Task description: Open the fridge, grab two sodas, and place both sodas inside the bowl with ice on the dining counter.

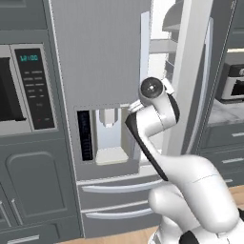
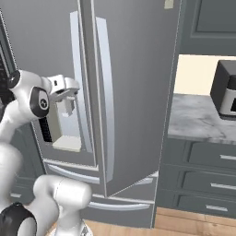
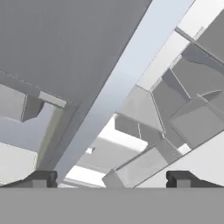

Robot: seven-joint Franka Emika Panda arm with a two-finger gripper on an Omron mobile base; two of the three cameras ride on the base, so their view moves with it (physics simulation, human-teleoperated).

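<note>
- Left base view: the fridge (image 1: pixel 105 71) fills the middle, its right door (image 1: pixel 200 71) swung partly open onto white shelves (image 1: pixel 162 46). The wall oven (image 1: pixel 26 90) sits to the left. The arm's wrist covers the gap beside the water dispenser (image 1: pixel 109 136).
- Right base view: the gripper (image 2: pixel 69 102) hangs at the left door's handle (image 2: pixel 76 69); a toaster oven (image 2: pixel 226 90) stands on the side counter (image 2: pixel 198 117).
- Hand view: the fingertips (image 3: pixel 41 178) are spread wide, the handle running between them, ungrasped.
</note>
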